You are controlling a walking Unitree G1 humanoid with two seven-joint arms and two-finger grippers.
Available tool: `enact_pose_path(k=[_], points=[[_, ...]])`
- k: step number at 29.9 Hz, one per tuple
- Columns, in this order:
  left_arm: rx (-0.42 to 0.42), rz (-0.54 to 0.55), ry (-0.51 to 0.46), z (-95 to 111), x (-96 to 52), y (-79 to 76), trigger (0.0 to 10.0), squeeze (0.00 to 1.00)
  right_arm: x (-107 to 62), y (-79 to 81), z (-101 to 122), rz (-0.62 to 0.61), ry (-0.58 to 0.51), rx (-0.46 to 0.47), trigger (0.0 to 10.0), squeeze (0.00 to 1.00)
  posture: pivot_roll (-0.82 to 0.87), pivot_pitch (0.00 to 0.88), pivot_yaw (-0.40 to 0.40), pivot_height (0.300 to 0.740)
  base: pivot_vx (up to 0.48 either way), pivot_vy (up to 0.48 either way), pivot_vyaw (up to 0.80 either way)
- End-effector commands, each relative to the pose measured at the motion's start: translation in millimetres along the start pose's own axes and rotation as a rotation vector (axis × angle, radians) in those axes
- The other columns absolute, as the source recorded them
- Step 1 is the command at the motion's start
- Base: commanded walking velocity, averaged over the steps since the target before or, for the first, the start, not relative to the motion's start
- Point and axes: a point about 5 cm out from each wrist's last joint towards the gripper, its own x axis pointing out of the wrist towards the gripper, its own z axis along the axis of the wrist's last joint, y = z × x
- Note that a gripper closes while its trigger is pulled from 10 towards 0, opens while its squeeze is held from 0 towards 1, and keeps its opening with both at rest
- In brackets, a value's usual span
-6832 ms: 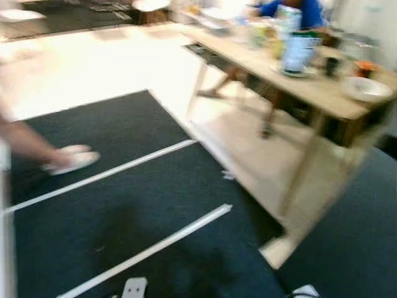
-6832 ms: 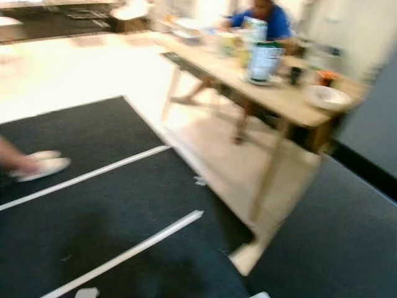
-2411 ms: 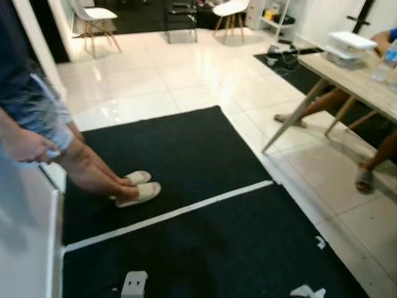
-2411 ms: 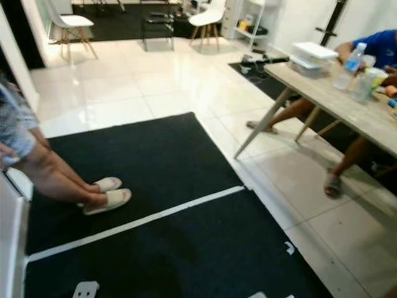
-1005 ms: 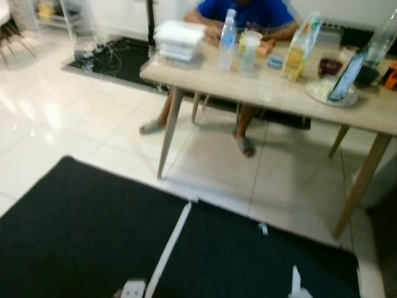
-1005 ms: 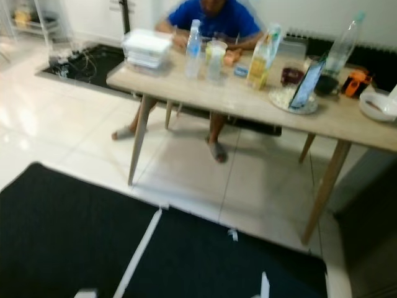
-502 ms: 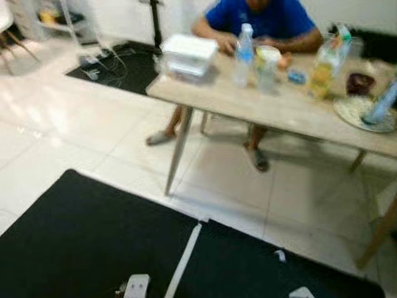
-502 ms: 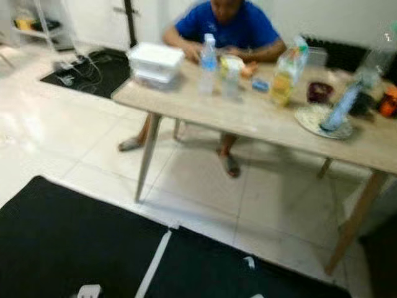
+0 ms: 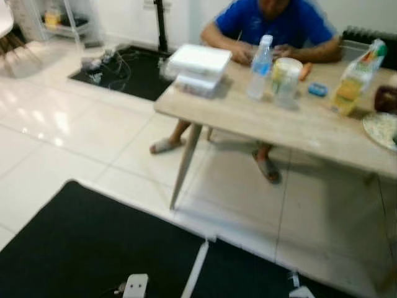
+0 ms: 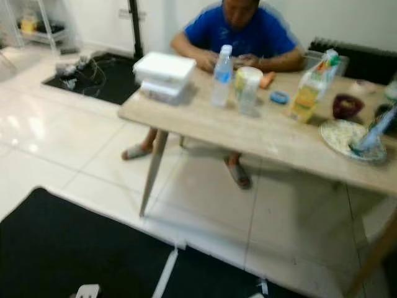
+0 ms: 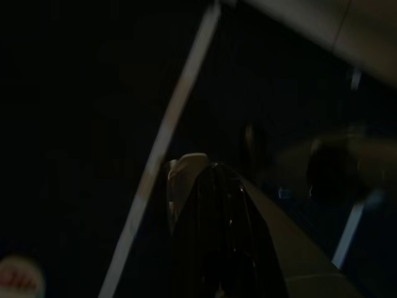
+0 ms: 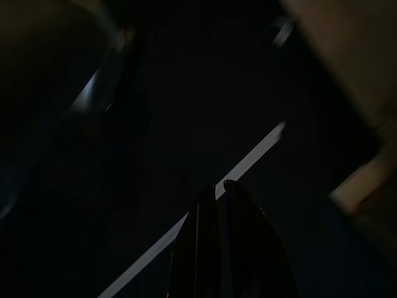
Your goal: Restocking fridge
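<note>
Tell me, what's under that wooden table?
Under the table: pale floor tiles and a seated person's sandalled feet. The tabletop covers most of their legs.

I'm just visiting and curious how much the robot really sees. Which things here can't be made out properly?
- Labels on the clear plastic water bottle and the yellow carton: too blurred to read in the eye views.
- White patterned plate: cut by the left eye view's right edge.
- Seated person in a blue shirt: head cut by the top edge, lap hidden behind the light wooden table.
- Left gripper and right gripper: wrist views very dark.
</note>
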Motion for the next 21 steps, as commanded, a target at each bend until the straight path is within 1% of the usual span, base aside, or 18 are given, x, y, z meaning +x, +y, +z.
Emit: enact_pose_path(k=[1,9,10,21], points=[[-0.021,-0.001,0.087,-23.1,-5.0,-1.5,10.0,0.0,-0.4,7.6,-8.1,0.02,0.027,0.003,10.0,0.0,-0.04,0.099,-0.051,0.74,0.315,0.0,-0.78],[-0.024,0.003,0.091,-24.0,-5.1,-1.6,10.0,0.0,-0.5,6.6,-8.1,0.012,0.026,0.008,10.0,0.0,-0.04,0.1,-0.051,0.74,0.309,0.0,-0.78],[-0.025,0.004,0.091,-24.0,-5.1,-1.6,10.0,0.0,-0.5,5.9,-7.6,0.007,0.022,0.007,10.0,0.0,-0.04,0.1,-0.051,0.74,0.274,0.0,0.0],[-0.036,0.036,0.084,-21.3,-5.0,1.9,10.0,0.0,-0.5,4.8,-7.1,0.005,0.023,-0.001,10.0,0.0,-0.04,0.099,-0.052,0.74,0.0,0.0,0.0]])
